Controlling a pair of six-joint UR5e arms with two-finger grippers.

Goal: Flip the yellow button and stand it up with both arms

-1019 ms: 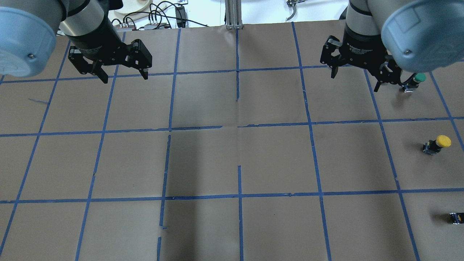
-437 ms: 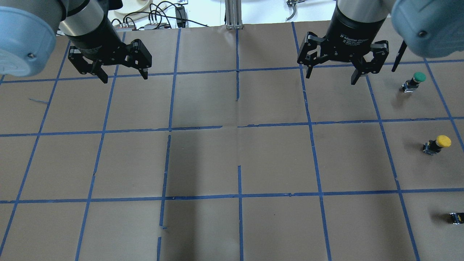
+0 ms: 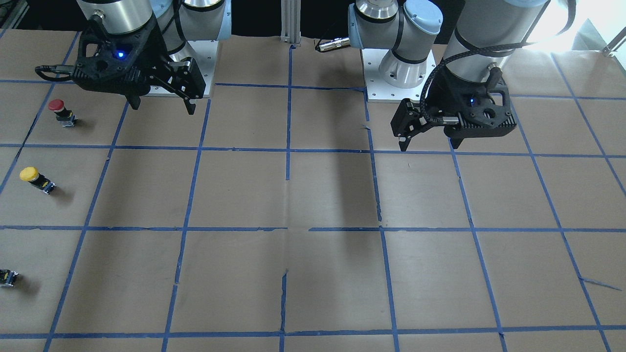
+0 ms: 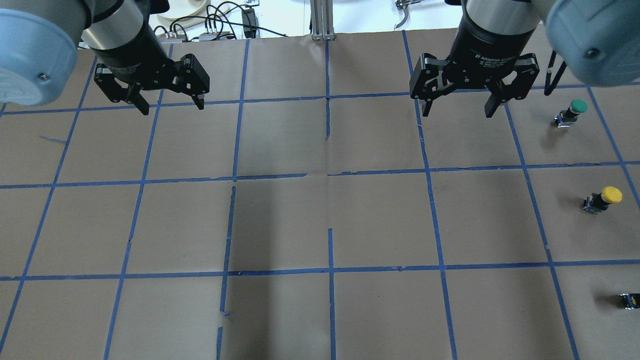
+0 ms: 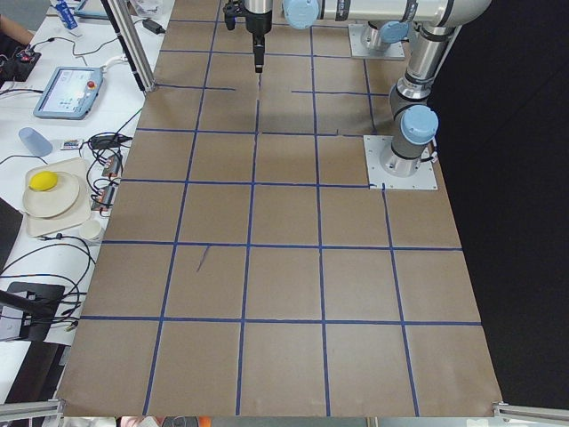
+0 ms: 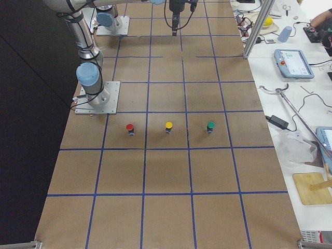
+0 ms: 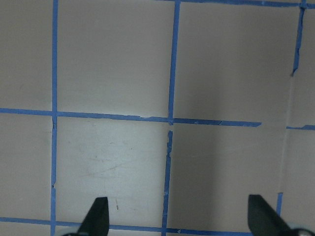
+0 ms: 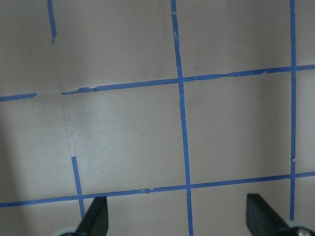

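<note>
The yellow button stands cap up on the brown paper at the far right of the overhead view. It also shows in the front view and the right side view. My right gripper hangs open and empty above the table, well to the left of and beyond the button; it also shows in the front view. My left gripper hangs open and empty over the table's far left, also seen in the front view. Both wrist views show only taped paper between open fingertips.
A green-capped button stands beyond the yellow one, and a red-capped button stands nearer the robot base. Only a black base shows at the overhead view's right edge. Blue tape lines grid the brown paper.
My right gripper has swung left, away from the green button, and turned so that its fingers now spread side by side. The left gripper and the buttons have not moved.
</note>
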